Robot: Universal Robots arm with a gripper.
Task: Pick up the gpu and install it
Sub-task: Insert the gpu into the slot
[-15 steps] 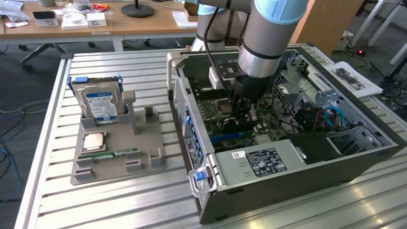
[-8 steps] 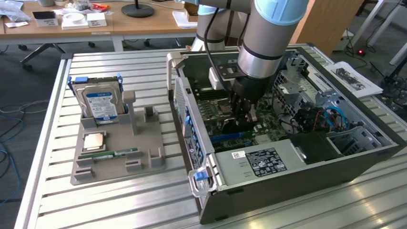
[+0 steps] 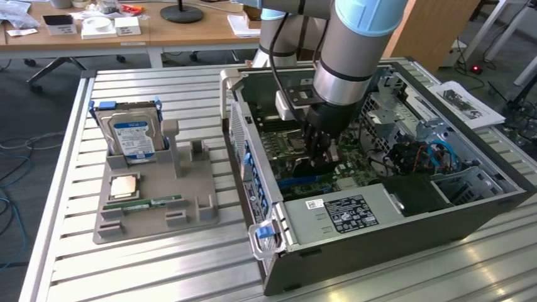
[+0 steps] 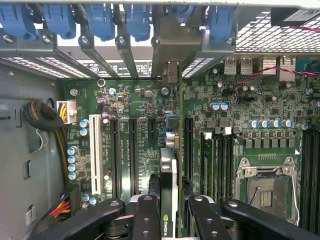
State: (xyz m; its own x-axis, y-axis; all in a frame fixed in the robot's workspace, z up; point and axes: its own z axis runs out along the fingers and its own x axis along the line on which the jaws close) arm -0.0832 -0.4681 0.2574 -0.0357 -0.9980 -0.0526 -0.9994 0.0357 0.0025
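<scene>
- The open computer case (image 3: 394,207) lies on its side on the slatted table (image 3: 168,264), so the motherboard (image 4: 140,105) faces up, open to a reach from above.
- The arm (image 3: 353,56) drops straight down into the case.
- The gripper (image 3: 323,148) pinches the gpu (image 4: 169,175) by its two flat faces, edge towards the board, probably so that its connector can meet a slot.
- The exterior view shows the card low over the board. The wrist view shows it running parallel to the long black slots (image 4: 134,150).
</scene>
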